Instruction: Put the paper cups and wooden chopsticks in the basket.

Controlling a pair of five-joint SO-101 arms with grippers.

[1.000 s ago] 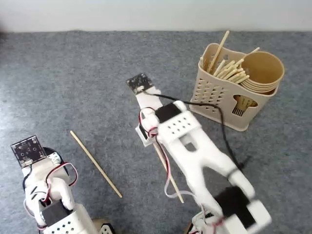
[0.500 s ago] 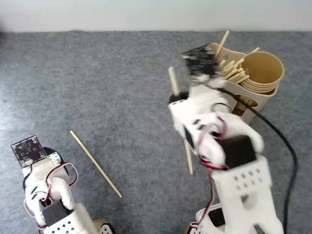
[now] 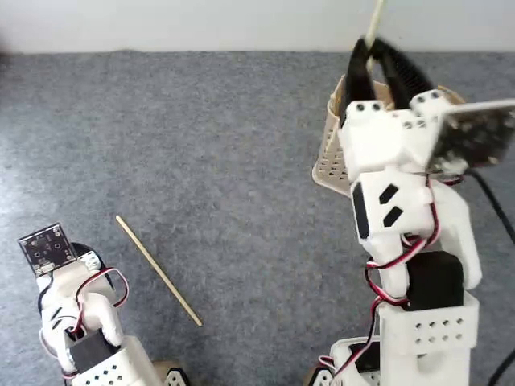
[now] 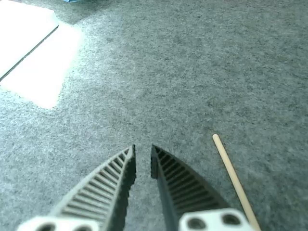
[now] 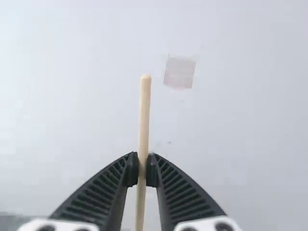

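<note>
My right gripper (image 3: 372,55) is raised over the beige basket (image 3: 328,157) at the back right, shut on a wooden chopstick (image 3: 374,20) that points toward the wall. In the right wrist view that chopstick (image 5: 143,125) stands clamped between the fingertips of the gripper (image 5: 142,169), against the pale wall. A second chopstick (image 3: 157,268) lies diagonally on the grey carpet at the front left. My left gripper (image 4: 142,159) hangs just above the carpet, its jaws almost together with nothing between them, and the tip of that chopstick (image 4: 230,171) lies beside it. The right arm hides the basket's contents.
Grey carpet (image 3: 201,145) covers the table up to the white wall at the back. The left arm's base (image 3: 76,322) sits at the front left corner. A pale patch of floor (image 4: 33,53) lies beyond the carpet's edge.
The right arm lifted its chopstick from the carpet's middle, swung right and raised it above the basket, turning it to point at the wall. The left arm has stayed still.
</note>
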